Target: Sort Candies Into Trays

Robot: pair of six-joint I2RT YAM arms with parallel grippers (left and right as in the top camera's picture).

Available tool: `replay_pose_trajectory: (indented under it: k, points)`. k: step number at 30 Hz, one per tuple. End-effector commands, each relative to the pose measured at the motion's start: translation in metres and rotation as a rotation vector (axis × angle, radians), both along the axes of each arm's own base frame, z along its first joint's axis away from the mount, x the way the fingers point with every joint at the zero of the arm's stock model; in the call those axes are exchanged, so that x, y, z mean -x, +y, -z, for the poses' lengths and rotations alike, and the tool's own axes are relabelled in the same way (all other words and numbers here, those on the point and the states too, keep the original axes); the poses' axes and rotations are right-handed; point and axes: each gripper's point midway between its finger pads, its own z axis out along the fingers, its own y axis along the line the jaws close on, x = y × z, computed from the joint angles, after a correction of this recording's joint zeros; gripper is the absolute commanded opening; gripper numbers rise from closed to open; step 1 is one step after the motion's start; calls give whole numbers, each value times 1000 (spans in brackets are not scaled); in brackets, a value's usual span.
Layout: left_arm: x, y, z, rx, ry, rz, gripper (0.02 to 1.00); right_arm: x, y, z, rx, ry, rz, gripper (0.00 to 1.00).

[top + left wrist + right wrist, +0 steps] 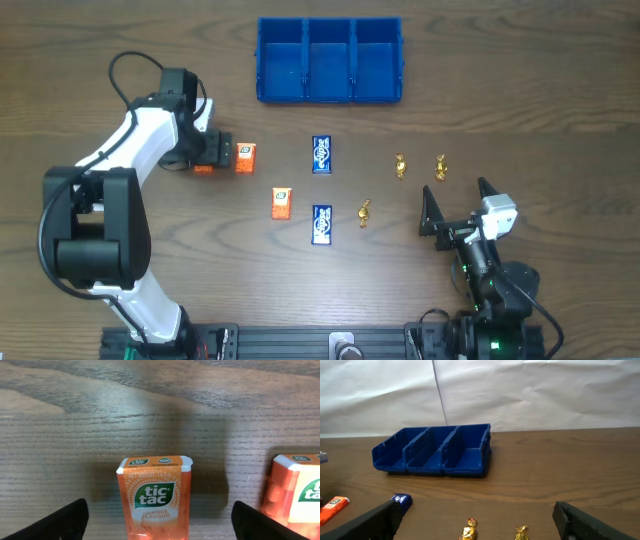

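1. The left gripper point(222, 152) sits low over the wooden table point(520, 100), left of centre. Its fingers are spread wide and grip nothing.
2. In the left wrist view, an orange candy box point(155, 495) lies flat between those parted fingers and touches neither of them. A second orange box point(297, 492) lies just beside it, outside the jaws.
3. From above, the second orange box lies closer to the middle of the table.
4. A far blue packet point(321, 154) and a near blue packet point(321, 224) lie in line at mid-table.
5. A lone gold candy point(364, 211) sits just right of the near blue packet. Two more, a left gold candy point(400, 165) and a right gold candy point(440, 166), lie side by side farther right.
6. The blue tray point(330, 95), divided into three compartments, stands at the far side, well apart from every sweet.
7. The right gripper point(457, 190) hangs at the table's right, near the pair of gold candies, with its fingers wide apart and nothing between them.
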Motion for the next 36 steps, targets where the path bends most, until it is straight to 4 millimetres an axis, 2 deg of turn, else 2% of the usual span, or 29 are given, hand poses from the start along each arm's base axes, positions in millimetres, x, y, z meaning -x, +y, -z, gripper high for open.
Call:
replay_pose_trajectory:
  k: [1,10,14,17,20,22,23,26,30,32,35,36]
  points:
    - [-3,4,4,-29,4,6,820,0,-1,1,-7,1,6,1000]
    - [-3,4,13,-30,15,-9,693,0,-1,1,-7,1,6,1000]
    - [-5,4,13,-26,8,-18,573,0,-1,1,-7,1,6,1000]
    - [-5,3,13,-25,7,-22,419,0,-1,1,-7,1,6,1000]
    - [-7,3,12,-22,1,-40,369,0,-1,1,-7,1,6,1000]
    - [-16,3,4,-13,-44,-70,347,0,-1,1,-7,1,6,1000]
    - [-20,3,-5,-8,-75,-90,347,0,-1,1,-7,1,6,1000]
    - [-38,-3,-74,31,-261,-151,338,0,-1,1,-7,1,6,1000]
    - [-46,-25,-188,42,-559,-175,345,0,-1,1,-7,1,6,1000]
    - [-52,-46,-242,29,-695,-163,340,0,-1,1,-7,1,6,1000]
    - [-65,-77,-281,29,-769,-123,347,0,-1,1,-7,1,6,1000]
    - [-74,-91,-288,36,-774,-104,347,0,-1,1,-7,1,6,1000]
